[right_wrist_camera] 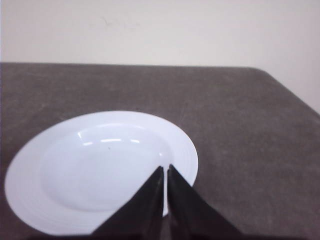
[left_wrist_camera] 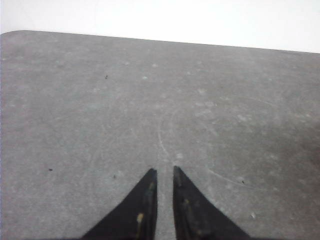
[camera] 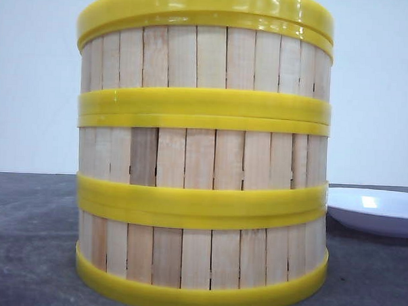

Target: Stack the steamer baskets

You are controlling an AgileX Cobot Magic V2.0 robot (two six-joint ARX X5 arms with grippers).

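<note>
Here you have a dark grey, matte surface point(camera: 30, 254) with faint pale scuffs and curved scratch marks, which show best in the left wrist view, where a rounded corner of it also appears. Behind it stands a plain, pale wall point(camera: 376, 93) with no fittings on it. No brand, label or writing can be read anywhere in the three views.

The steamer baskets point(camera: 202, 160) stand stacked three high, very near the front camera and filling most of that view. Their walls of pale vertical slats line up closely, and the thick yellow rims meet in pairs at the two joins. The bottom rim rests on the surface, and the top yellow rim runs up to the edge of the picture. One slat in the middle basket, towards the left, is darker than its neighbours.

To the right of the stack and a little farther back lies a white plate point(camera: 374, 209), apart from the baskets and partly cut off by the frame.

Your left gripper point(left_wrist_camera: 165, 172) hangs over bare surface, its jaws nearly together with only a thin gap between the black tips, holding nothing. Your right gripper point(right_wrist_camera: 165, 170) hangs over the plate's near rim, jaws pressed almost together and likewise holding nothing.
</note>
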